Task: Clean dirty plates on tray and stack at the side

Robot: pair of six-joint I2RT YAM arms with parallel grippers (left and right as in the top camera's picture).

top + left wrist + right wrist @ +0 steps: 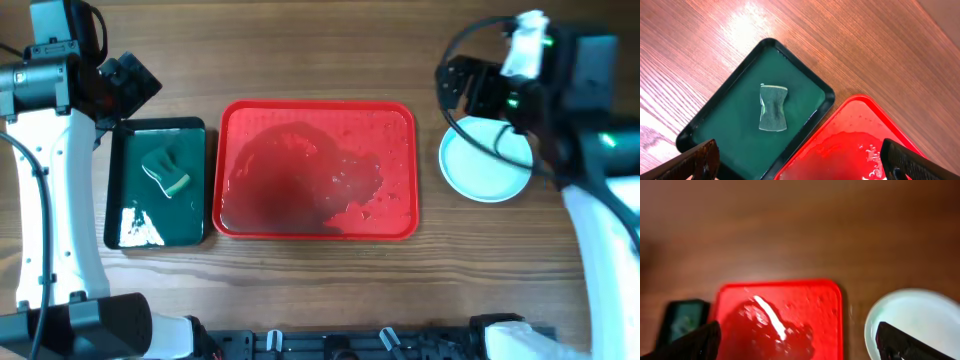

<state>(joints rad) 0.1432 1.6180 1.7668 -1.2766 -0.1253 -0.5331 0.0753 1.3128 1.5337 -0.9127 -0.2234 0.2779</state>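
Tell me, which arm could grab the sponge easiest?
Left. The left end effector, open, hangs high near the back-left corner of the green tray with the sponge; the right end effector is far off by the plate, across the red tray.

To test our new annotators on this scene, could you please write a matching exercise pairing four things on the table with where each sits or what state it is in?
Things:
1. large red rectangular plastic tray
2. small dark green rectangular tray with a black rim
3. green sponge
4. round pale cyan-white plate

Places or states:
A. lies inside the dark green tray
B. on the wooden table, right of the red tray
C. in the middle, wet, no plates on it
D. left of the red tray

Pairs: 1-C; 2-D; 3-A; 4-B
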